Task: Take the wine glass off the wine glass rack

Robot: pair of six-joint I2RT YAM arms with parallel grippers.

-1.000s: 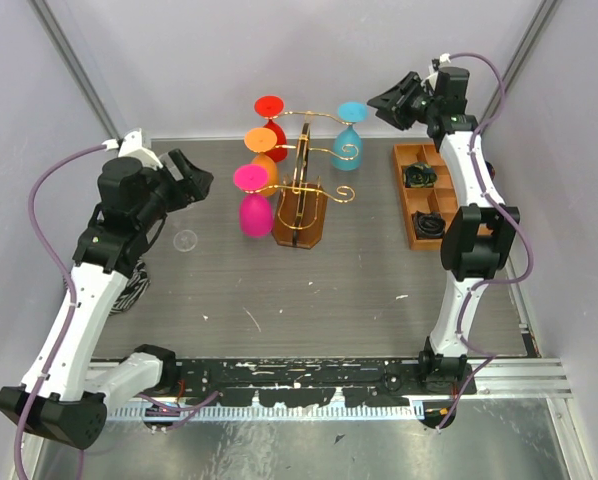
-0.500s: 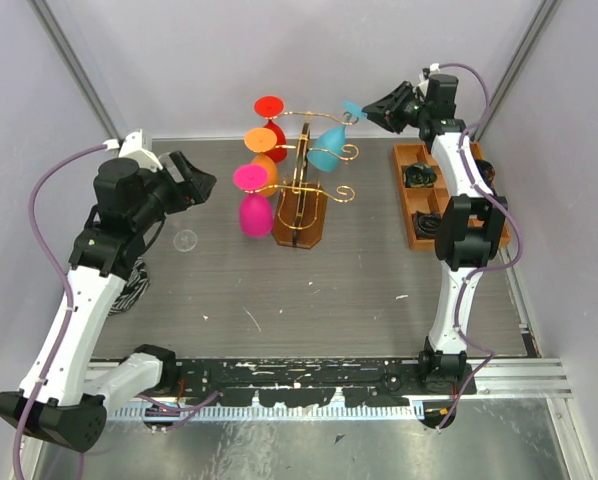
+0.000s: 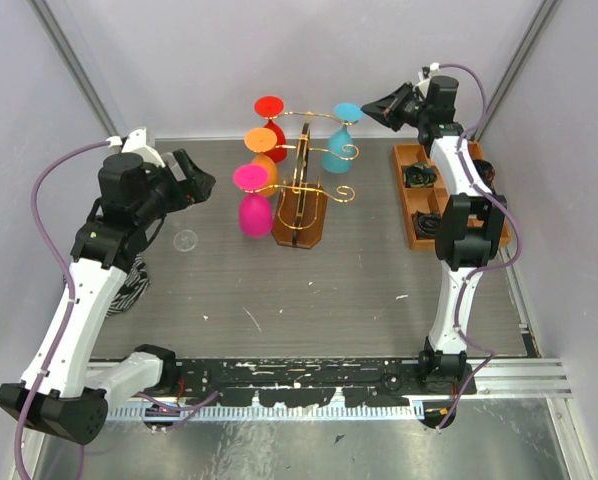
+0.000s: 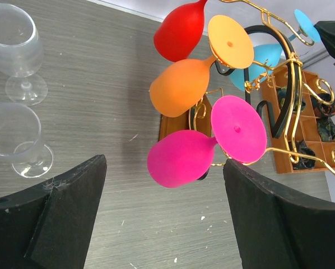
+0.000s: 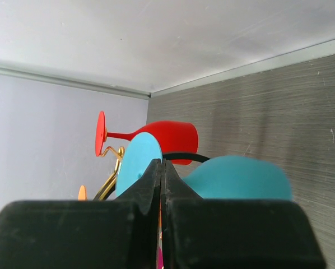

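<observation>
The blue wine glass (image 3: 341,140) hung bowl-down, stem upright, on the rack (image 3: 299,225), just left of the right gripper (image 3: 369,103), its fingers pressed together, apparently empty; the wide-spread left gripper (image 3: 205,178) stood farther off.

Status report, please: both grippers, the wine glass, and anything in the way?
Left gripper open, facing pink glass. Right gripper shut beside foot of blue glass, no grip seen. It hangs on rack. No obstacle seen.
</observation>
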